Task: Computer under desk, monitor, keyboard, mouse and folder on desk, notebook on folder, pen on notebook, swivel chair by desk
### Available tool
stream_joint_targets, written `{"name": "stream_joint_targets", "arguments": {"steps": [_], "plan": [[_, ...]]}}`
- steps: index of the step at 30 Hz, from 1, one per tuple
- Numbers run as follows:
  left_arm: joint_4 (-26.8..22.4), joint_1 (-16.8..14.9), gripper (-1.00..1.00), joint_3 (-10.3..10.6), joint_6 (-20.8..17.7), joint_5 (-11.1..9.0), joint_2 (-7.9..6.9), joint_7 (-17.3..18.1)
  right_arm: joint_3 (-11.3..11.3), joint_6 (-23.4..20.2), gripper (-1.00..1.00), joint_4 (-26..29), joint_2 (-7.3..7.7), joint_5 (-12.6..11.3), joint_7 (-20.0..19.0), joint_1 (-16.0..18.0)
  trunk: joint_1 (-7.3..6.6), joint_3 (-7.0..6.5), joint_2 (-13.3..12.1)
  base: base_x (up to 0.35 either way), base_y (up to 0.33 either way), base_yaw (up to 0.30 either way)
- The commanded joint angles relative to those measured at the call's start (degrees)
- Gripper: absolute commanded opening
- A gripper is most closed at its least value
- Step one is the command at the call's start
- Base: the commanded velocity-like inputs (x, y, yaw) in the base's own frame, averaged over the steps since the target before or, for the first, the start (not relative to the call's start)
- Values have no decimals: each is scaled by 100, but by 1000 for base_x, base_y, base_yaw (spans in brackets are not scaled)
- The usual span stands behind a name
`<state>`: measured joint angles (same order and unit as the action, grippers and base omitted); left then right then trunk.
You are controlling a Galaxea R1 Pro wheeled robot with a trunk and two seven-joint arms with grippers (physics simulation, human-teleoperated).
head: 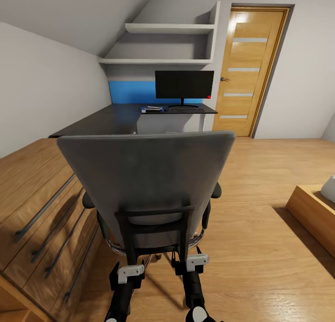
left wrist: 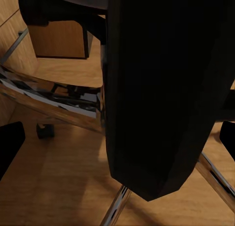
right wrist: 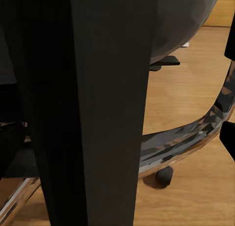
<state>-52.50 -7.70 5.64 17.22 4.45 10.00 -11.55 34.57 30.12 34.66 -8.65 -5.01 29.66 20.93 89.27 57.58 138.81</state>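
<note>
The swivel chair stands right in front of me, its grey back toward me. My left gripper and right gripper sit low at the chair's black back frame. Each is open, with a black upright between its fingers. Chrome base legs and a caster show beneath. Beyond the chair, the desk carries the monitor, the keyboard in front of it, and to its left the blue folder with the grey notebook on top. Pen and mouse are too small to tell. The computer is out of view.
A light wooden drawer cabinet runs close along my left. A wooden door stands right of the desk and wall shelves hang above it. A low wooden platform lies at the right; wood floor is open between it and the chair.
</note>
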Motion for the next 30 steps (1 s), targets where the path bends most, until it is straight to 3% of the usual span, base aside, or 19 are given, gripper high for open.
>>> {"name": "stream_joint_targets", "arguments": {"steps": [1,13,30], "plan": [[3,-3,100,7,9,47,0,-47,41,29,100,-4,4,-52,31,8,-1,5,2,0,0,0],[38,-1,100,7,9,52,0,-49,41,29,100,-30,4,-52,31,8,-1,5,2,101,49,0],[49,-1,100,7,18,55,0,-49,38,29,100,-56,6,-52,31,8,-1,5,2,9,3,0]]}}
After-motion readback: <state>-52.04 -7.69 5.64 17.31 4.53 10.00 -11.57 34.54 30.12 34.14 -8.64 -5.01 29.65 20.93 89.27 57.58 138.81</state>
